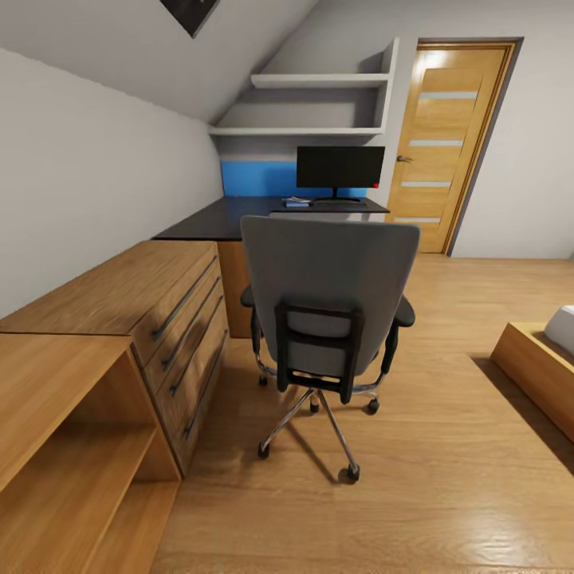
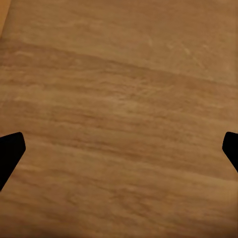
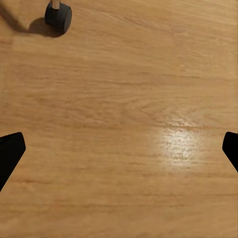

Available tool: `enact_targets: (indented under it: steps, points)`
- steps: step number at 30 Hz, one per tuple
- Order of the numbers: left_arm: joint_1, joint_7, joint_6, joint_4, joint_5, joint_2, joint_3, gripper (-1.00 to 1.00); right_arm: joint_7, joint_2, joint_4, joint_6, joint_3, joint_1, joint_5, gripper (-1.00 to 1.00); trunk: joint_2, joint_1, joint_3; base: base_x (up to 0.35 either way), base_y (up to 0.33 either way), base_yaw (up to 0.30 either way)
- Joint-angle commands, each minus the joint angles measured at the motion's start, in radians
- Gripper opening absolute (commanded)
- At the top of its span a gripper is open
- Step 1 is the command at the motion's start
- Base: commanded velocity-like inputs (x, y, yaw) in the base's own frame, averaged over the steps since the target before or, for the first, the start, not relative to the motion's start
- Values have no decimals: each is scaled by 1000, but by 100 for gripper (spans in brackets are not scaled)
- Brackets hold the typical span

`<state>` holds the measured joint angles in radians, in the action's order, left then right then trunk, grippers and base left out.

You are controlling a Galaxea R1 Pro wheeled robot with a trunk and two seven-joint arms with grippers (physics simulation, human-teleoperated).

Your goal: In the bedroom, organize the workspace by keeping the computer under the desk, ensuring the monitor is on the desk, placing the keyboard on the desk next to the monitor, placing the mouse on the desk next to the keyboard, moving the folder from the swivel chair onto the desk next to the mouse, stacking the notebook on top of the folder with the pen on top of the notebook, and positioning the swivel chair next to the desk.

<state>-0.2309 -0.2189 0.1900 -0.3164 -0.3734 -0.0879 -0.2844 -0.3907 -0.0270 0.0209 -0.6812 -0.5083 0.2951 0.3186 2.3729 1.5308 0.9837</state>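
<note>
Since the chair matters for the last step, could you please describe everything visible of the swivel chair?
The swivel chair stands upright on the wood floor, its grey padded back toward the camera, facing the desk. It has black armrests, a black back bracket and a chrome star base on black castors; one castor shows in the right wrist view. The wooden dresser stands beside it.

The black tabletop carries the monitor and a small blue-and-white stack; the swivel chair stands on the wood floor, one castor ahead of the right hand.
</note>
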Motion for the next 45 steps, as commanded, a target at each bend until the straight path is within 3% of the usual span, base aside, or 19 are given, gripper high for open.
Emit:
enact_targets:
  steps: [1, 4, 13, 17, 18, 22, 25, 26, 28, 30, 36, 45]
  points:
    - [-1, -7, 4, 0, -7, 0, -9, 100, -5, -1, 2, -3, -9, 1, 5, 100, 8, 4, 4, 0, 0, 0]
    - [-1, -7, 4, 0, -5, 0, -10, 100, -5, -1, 2, -3, -9, 1, 5, 100, 29, 15, 13, 0, 0, 0]
    - [-1, -5, 28, -5, -4, 0, -10, 100, -5, 0, 2, -3, -9, 1, 5, 100, 29, 15, 13, 0, 0, 0]
    - [-1, -8, 161, -67, -4, 2, -8, 100, -5, -1, 2, -3, -9, 1, 5, 100, 29, 15, 13, 0, 0, 0]
    - [-1, -9, 194, -123, -4, 4, -7, 100, -5, -1, 2, -3, -9, 1, 4, 100, 29, 15, 13, 0, 0, 0]
    - [-1, -10, 194, -208, -4, 8, -5, 100, -5, -1, 2, -3, -9, 1, 4, 100, 29, 15, 13, 0, 0, 0]
    - [-1, -16, 132, -287, -4, 12, -4, 100, -5, -1, 2, -3, -9, 1, 5, 100, 29, 15, 13, 0, 0, 0]
    - [-1, -30, -71, -452, -5, 26, -1, 100, -5, -1, 2, -3, -9, 1, 4, 100, 29, 15, 13, 0, 0, 0]
    - [-1, -36, -199, -542, -6, 36, 1, 100, -5, -1, 2, -3, -9, 1, 5, 100, 29, 15, 13, 0, 0, 0]
    - [-1, -37, -262, -594, -6, 41, 6, 100, -5, -1, 2, -3, -9, 1, 5, 100, 29, 15, 13, 0, 0, 0]
    - [-1, -38, -354, -734, -6, 49, 21, 100, -5, -1, 2, -2, -9, 1, 5, 100, 29, 15, 13, 0, 0, 0]
    - [-1, -36, -375, -749, -10, 87, 25, 100, -5, -1, 2, -2, -9, 1, 4, 100, 29, 15, 13, 88, 0, 0]
